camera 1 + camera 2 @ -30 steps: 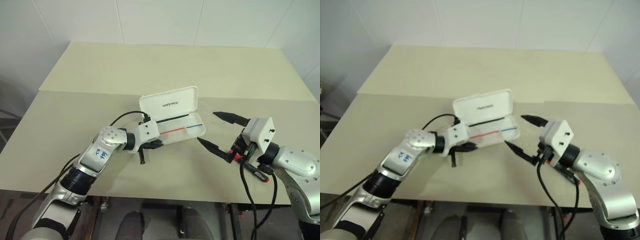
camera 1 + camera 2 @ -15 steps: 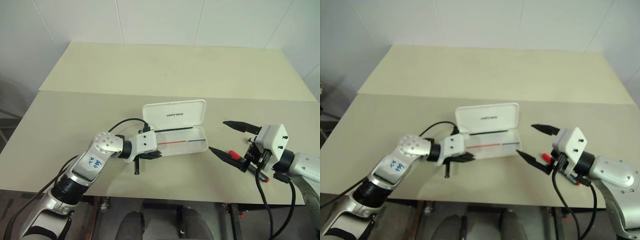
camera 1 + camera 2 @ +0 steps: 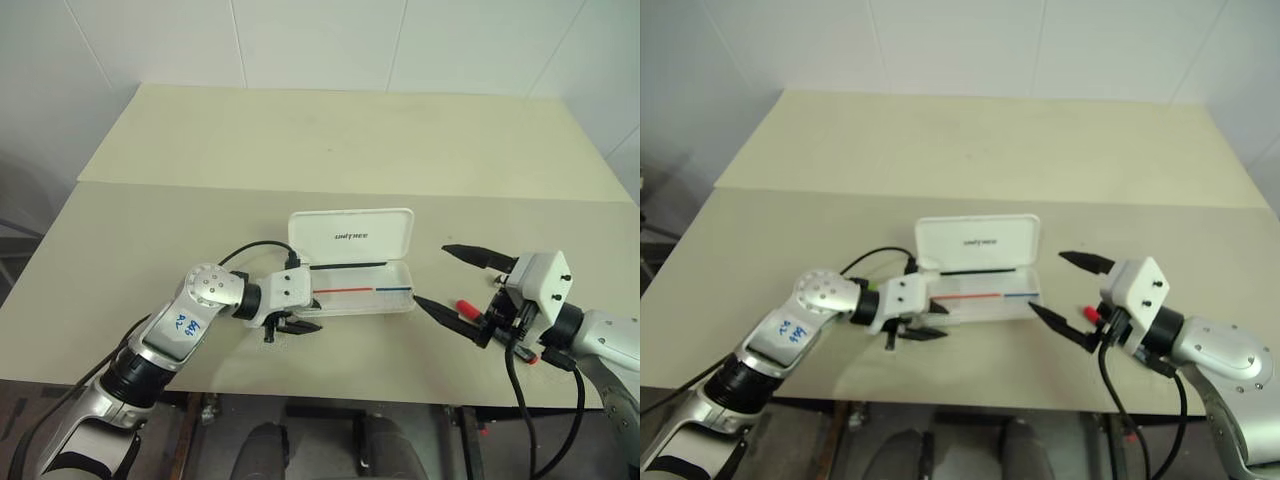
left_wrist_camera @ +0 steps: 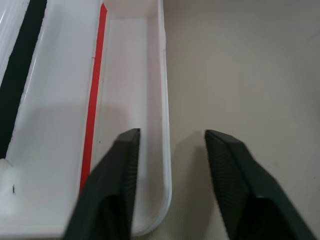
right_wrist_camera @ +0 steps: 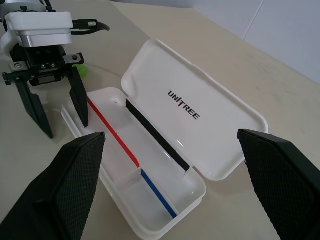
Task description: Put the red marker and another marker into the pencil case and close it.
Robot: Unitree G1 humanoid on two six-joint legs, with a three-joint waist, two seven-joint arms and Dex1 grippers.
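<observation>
Two grippers flank the pencil case point(image 3: 355, 275), which lies open at the table's point(image 3: 300, 150) near middle, lid raised toward the far side. From the head camera, the left gripper point(image 3: 290, 327) sits at the case's near-left end, and the red marker point(image 3: 466, 306) lies right of the case, under the right gripper point(image 3: 455, 280).

Left wrist view: the fingers point(image 4: 112, 185) stand apart, straddling the case's front wall, clamping nothing.

Right wrist view: the right jaws are spread wide and empty; a green marker point(image 5: 79, 71) peeks out behind the left gripper.
</observation>
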